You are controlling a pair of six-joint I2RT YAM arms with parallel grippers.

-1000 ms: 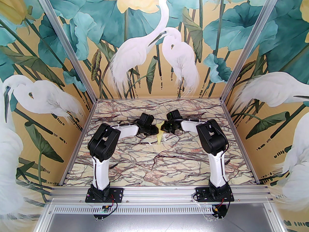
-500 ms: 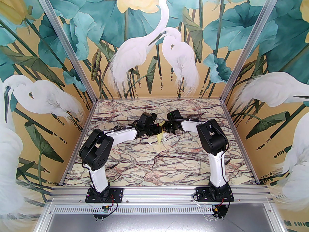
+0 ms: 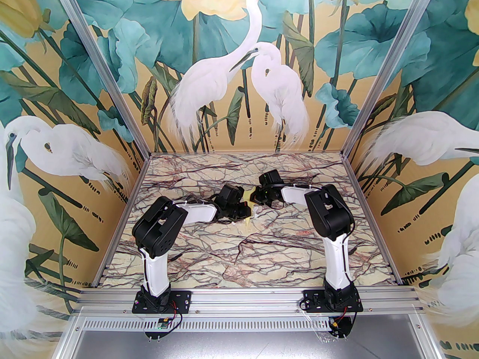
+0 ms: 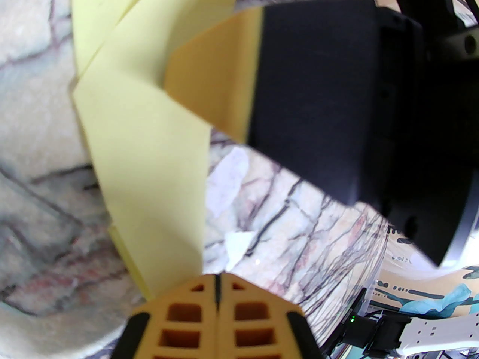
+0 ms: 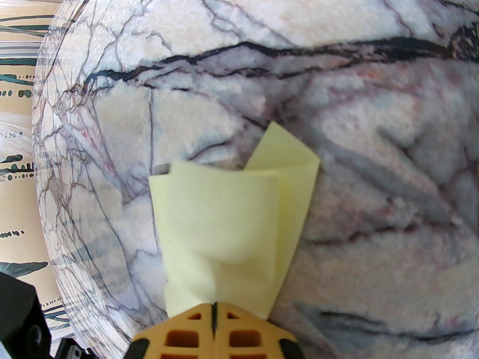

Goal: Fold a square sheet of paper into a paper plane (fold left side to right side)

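Note:
The square sheet of paper stands folded into a narrow pale yellow paper plane (image 3: 247,218) at the table's middle, its point toward me. My right gripper (image 3: 253,197) is shut on its far end, where the paper (image 5: 224,219) curls up from the closed fingertips (image 5: 194,318). My left gripper (image 3: 245,212) is shut over the near part. In the left wrist view the paper strip (image 4: 149,163) runs under the left finger of that gripper (image 4: 217,279); I cannot tell whether it is pinched. The right gripper's finger (image 4: 213,77) shows gripping the strip's far end.
A small white scrap (image 4: 239,247) lies on the marble table (image 3: 239,260) just right of the plane. Both forearms meet over the middle of the table. Patterned walls (image 3: 112,185) close off the left, right and back edges.
My left gripper closed and slid along the plane toward its near point, the elbow swinging out and back. The right arm stayed put, holding the paper.

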